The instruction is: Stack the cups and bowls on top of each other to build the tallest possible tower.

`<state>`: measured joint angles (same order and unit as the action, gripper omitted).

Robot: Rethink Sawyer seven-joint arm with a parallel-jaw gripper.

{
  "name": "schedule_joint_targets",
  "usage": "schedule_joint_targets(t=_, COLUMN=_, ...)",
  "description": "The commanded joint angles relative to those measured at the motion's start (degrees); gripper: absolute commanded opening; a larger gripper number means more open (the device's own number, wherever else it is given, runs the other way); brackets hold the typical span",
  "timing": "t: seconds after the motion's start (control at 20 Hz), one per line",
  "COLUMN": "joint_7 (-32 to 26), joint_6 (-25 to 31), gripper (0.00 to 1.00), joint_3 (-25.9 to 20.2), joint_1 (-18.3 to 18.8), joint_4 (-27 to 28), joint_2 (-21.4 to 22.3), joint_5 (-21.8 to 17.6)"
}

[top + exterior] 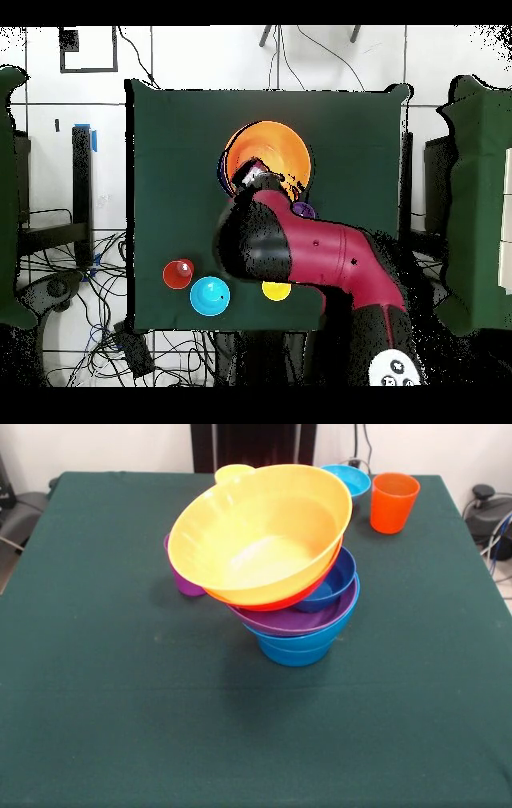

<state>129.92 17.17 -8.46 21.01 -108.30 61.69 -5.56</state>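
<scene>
We see the tower (288,576) near the middle of the tabletop (120,704): a blue bowl (294,648) at the bottom, then purple (296,618), dark blue (332,584) and orange (272,602), with the yellow bowl (260,532) tilted on top. A purple cup (184,580) stands just beside it. The orange cup (394,502), cyan bowl (348,478) and yellow cup (232,474) sit at the far edge. From overhead, our arm (310,250) reaches over the tower; we cannot tell the tool's state.
</scene>
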Motion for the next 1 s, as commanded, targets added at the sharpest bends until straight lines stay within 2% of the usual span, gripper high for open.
schedule_joint_targets(t=0.05, joint_7=5.95, joint_6=6.02, gripper=1.0, joint_3=0.33, joint_1=-6.49, joint_4=-5.94, joint_2=0.9, joint_5=-0.08)
schedule_joint_targets(t=0.35, joint_7=12.44, joint_6=5.15, gripper=1.0, joint_3=8.07, joint_1=-15.49, joint_4=0.05, joint_2=-3.82, joint_5=0.17)
schedule_joint_targets(t=0.65, joint_7=14.77, joint_6=3.23, gripper=1.0, joint_3=12.89, joint_1=-21.28, joint_4=4.55, joint_2=-9.55, joint_5=3.61)
schedule_joint_targets(t=1.0, joint_7=14.71, joint_6=-2.93, gripper=1.0, joint_3=15.8, joint_1=-23.97, joint_4=8.26, joint_2=-17.0, joint_5=7.98)
